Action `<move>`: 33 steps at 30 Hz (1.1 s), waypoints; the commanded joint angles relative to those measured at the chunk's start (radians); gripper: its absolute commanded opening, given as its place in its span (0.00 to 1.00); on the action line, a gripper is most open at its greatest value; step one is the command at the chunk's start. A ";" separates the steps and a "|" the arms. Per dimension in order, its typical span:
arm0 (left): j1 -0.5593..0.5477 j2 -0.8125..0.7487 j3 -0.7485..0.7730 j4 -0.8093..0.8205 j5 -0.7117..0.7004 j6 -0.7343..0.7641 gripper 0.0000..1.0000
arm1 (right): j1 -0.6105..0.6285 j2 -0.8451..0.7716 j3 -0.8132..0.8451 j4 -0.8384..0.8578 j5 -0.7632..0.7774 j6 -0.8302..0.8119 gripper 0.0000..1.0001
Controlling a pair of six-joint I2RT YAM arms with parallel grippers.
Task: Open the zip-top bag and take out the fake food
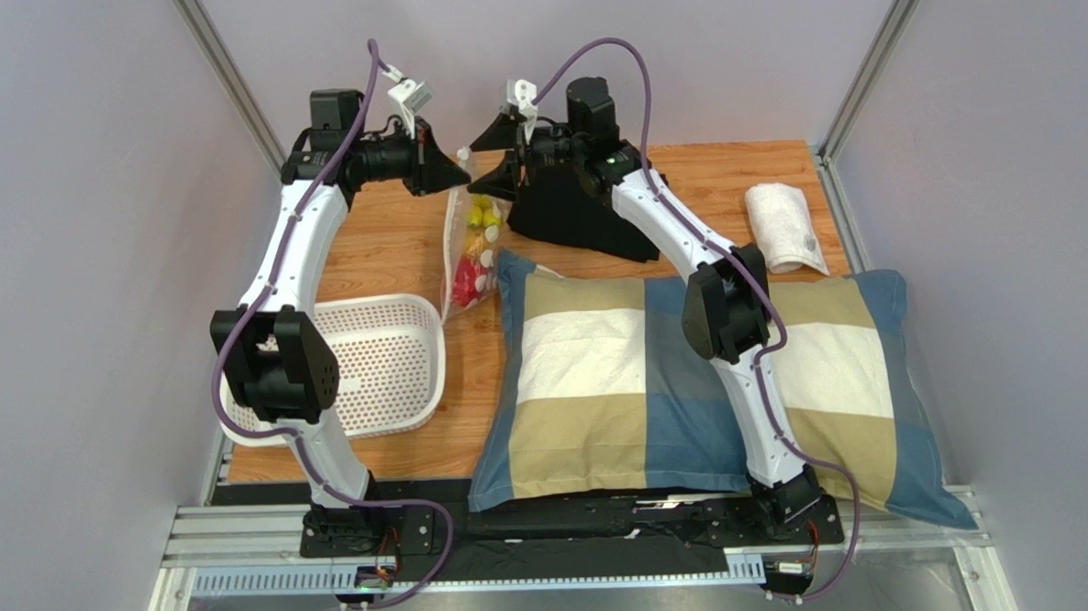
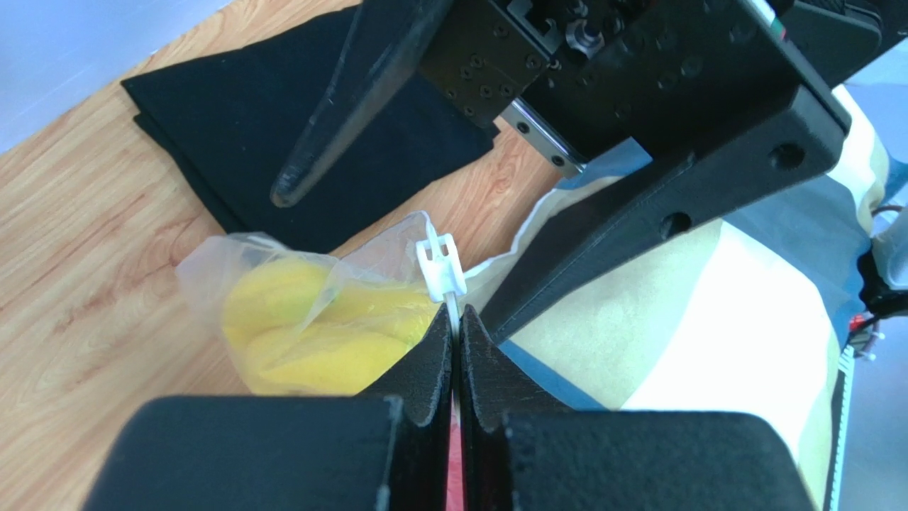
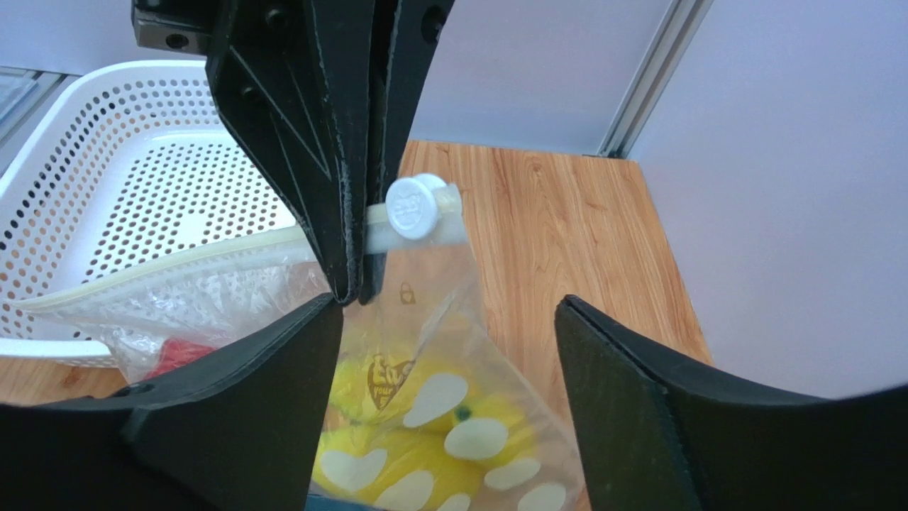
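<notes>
With left end effector (image 2: pixel 456 319), clamps zip edge of clear, white-spotted plastic zip-top bag (image 3: pixel 426 415), hanging above wooden bench (image 2: pixel 75 277). Holds right end effector (image 3: pixel 448 307) wide astride it. Shows yellow toy bananas (image 2: pixel 309 330) inside; bare wood leftward.

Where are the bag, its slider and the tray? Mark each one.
bag (image 3: pixel 448 426), right wrist view, on its spotted side.
slider (image 3: pixel 416 209), right wrist view, on its round white face.
tray (image 1: pixel 430 370), top view, on its right wall.
</notes>
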 commanded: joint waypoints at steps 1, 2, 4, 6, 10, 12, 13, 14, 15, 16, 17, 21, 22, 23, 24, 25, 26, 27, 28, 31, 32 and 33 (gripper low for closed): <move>0.002 -0.020 0.054 -0.006 0.078 0.057 0.00 | 0.014 0.036 0.060 0.072 -0.014 -0.003 0.69; 0.002 -0.023 0.052 -0.007 0.078 0.057 0.00 | 0.016 0.036 0.056 0.071 -0.016 -0.003 0.60; 0.003 -0.030 0.046 -0.007 0.078 0.060 0.00 | 0.017 0.039 0.051 0.068 -0.031 -0.003 0.35; 0.003 -0.044 0.039 -0.004 0.064 0.058 0.00 | 0.020 0.035 0.046 0.057 -0.036 -0.003 0.00; 0.028 -0.090 -0.068 0.165 -0.003 -0.105 0.19 | 0.025 0.006 0.007 0.092 -0.014 0.026 0.00; 0.039 -0.145 -0.150 0.297 -0.022 -0.196 0.36 | 0.027 -0.004 -0.007 0.103 -0.010 0.031 0.00; 0.039 -0.162 -0.215 0.394 -0.057 -0.251 0.60 | 0.028 -0.013 -0.013 0.137 -0.007 0.055 0.00; 0.040 -0.187 -0.239 0.431 -0.076 -0.280 0.66 | 0.027 -0.015 -0.019 0.151 -0.006 0.063 0.00; 0.042 -0.191 -0.254 0.486 -0.093 -0.306 0.69 | 0.028 -0.015 -0.020 0.155 -0.008 0.068 0.00; 0.043 -0.179 -0.260 0.500 -0.093 -0.357 0.70 | 0.031 -0.015 -0.013 0.149 -0.005 0.065 0.00; 0.048 -0.166 -0.247 0.502 -0.094 -0.385 0.70 | 0.034 -0.015 -0.012 0.145 -0.006 0.060 0.00; 0.062 -0.060 -0.109 0.390 -0.128 -0.547 0.69 | 0.045 -0.024 -0.009 0.090 0.012 0.008 0.00; 0.063 -0.029 -0.092 0.376 -0.122 -0.613 0.69 | 0.051 -0.025 -0.009 0.077 0.016 -0.006 0.00; 0.060 -0.021 -0.089 0.387 -0.111 -0.648 0.69 | 0.054 -0.025 -0.006 0.065 0.018 -0.031 0.00; 0.062 -0.021 -0.098 0.397 -0.140 -0.684 0.71 | 0.057 -0.027 -0.007 0.051 0.018 -0.038 0.00; 0.063 -0.021 -0.109 0.420 -0.136 -0.742 0.71 | 0.062 -0.027 -0.007 0.050 0.017 -0.042 0.00; 0.062 -0.023 -0.116 0.448 -0.128 -0.758 0.71 | 0.062 -0.027 -0.006 0.050 0.018 -0.042 0.00; 0.062 -0.021 -0.109 0.438 -0.136 -0.765 0.70 | 0.062 -0.030 -0.007 0.048 0.021 -0.042 0.00; 0.062 -0.009 -0.100 0.428 -0.130 -0.767 0.67 | 0.063 -0.030 -0.007 0.046 0.021 -0.042 0.00; 0.062 0.012 -0.061 0.370 -0.114 -0.752 0.58 | 0.063 -0.033 -0.007 0.043 0.027 -0.046 0.00; 0.060 0.010 -0.064 0.378 -0.108 -0.758 0.55 | 0.063 -0.034 -0.009 0.043 0.030 -0.047 0.00; 0.062 0.005 -0.085 0.406 -0.099 -0.779 0.51 | 0.063 -0.034 -0.007 0.040 0.032 -0.050 0.00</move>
